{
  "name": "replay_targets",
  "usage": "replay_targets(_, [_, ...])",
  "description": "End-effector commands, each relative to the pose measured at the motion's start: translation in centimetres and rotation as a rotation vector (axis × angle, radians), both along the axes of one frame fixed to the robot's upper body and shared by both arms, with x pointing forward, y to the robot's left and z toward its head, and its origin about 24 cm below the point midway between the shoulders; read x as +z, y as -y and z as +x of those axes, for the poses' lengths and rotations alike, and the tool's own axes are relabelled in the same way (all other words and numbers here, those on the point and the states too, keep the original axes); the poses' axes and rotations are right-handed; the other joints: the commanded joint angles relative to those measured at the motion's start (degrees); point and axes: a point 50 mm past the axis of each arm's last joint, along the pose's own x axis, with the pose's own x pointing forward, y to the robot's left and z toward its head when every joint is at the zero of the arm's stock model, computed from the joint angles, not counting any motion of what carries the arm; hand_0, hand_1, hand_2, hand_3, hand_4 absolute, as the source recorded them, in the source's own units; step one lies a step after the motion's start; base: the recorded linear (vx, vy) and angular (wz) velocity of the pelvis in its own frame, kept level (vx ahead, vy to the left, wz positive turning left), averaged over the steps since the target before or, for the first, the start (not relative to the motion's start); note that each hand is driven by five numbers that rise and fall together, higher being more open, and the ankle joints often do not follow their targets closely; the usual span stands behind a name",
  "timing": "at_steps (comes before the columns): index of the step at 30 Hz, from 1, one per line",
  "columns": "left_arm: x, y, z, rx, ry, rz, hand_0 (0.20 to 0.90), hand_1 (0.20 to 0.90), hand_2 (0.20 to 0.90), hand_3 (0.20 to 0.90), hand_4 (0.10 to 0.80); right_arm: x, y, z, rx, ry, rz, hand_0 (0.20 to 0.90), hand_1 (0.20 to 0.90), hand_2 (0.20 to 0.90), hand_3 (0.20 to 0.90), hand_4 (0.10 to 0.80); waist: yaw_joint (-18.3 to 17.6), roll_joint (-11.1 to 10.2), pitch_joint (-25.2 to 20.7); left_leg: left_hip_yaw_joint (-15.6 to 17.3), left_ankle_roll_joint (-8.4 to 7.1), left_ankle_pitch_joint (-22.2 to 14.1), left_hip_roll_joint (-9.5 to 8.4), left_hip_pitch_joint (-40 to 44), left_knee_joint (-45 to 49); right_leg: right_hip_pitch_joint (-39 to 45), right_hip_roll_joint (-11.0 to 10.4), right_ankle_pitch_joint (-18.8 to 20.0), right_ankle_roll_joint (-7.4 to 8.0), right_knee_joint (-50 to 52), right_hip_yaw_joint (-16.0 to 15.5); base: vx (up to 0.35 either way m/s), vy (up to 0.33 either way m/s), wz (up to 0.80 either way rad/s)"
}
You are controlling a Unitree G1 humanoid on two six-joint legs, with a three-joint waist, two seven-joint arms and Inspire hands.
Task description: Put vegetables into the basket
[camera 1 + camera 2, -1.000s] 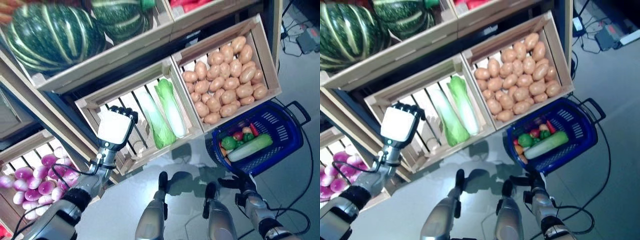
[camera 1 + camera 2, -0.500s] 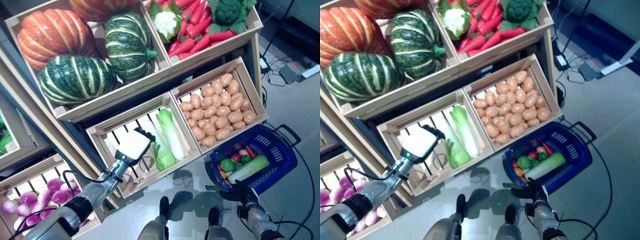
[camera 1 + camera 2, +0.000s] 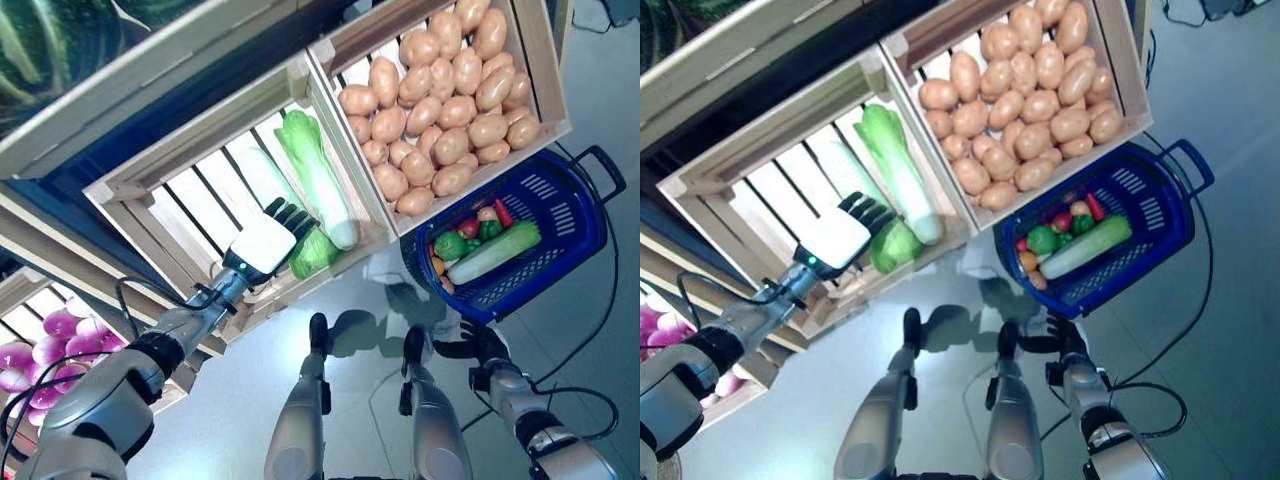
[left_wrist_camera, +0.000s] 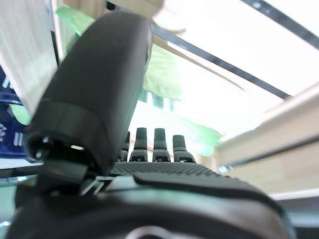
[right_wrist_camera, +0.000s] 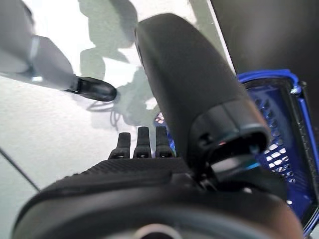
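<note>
The left hand [image 3: 262,243] reaches into the slatted wooden crate [image 3: 190,190], fingers straight and empty, nearing the napa cabbages [image 3: 312,178] to take one. The blue basket [image 3: 560,235] waits on the floor, already part-filled. The right hand [image 3: 478,345] hangs relaxed, empty, beside it.

left hand [image 3: 262,246] outstretched flat, right hand [image 3: 478,346] relaxed

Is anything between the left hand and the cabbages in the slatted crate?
Nothing visible. The left hand, fingers straight, is over the crate's front rail, fingertips at the leafy end of the nearer cabbage.
</note>
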Motion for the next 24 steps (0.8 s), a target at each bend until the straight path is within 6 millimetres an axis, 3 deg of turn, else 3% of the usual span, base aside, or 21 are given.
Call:
replay_targets(1, [6.8,-2.4,1.9,0.089,0.222,0.012,0.9,0.9,0.9,0.9,0.8,2.7,1.6,1.4,-0.005,0.132,-0.037,0.9,0.9,0.9,0.9,0.8,-0.3,-2.75,0.48,0.52,0.39,-3.7,0.02,-5.85,6.51,-3.96,0.38,1.6,-4.83,2.45,-0.55,-0.054,-0.016,0.0])
replay_targets(9, [8.8,-3.0,2.4,0.13,0.32,0.104,0.9,0.9,0.9,0.9,0.8,4.8,1.5,3.3,-0.006,0.204,-0.031,0.9,0.9,0.9,0.9,0.8,0.08,-3.29,0.48,0.34,0.15,-3.12,0.16,-12.35,8.95,-9.62,0.15,1.39,-5.18,4.73,-1.4,-0.037,-0.022,0.03])
replay_targets(18, [9.6,-3.2,2.8,0.15,0.31,0.192,0.9,0.9,0.9,0.9,0.8,6.6,1.9,4.3,-0.021,0.269,-0.024,0.9,0.9,0.9,0.9,0.8,0.08,-3.16,0.48,-0.17,0.0,-3.58,-0.09,-16.38,11.83,-13.23,-0.02,0.77,-5.45,6.97,-1.18,-0.006,-0.001,0.02])
replay_targets(24, [11.6,-3.7,2.6,0.13,0.458,0.199,0.9,0.9,0.9,0.9,0.8,7.8,2.7,4.9,-0.037,0.301,-0.03,0.9,0.9,0.9,0.9,0.8,-0.11,-3.51,0.48,0.0,-0.07,-3.78,0.02,-18.78,13.04,-15.63,-0.04,0.69,-5.57,7.85,-0.77,0.0,0.0,0.0])
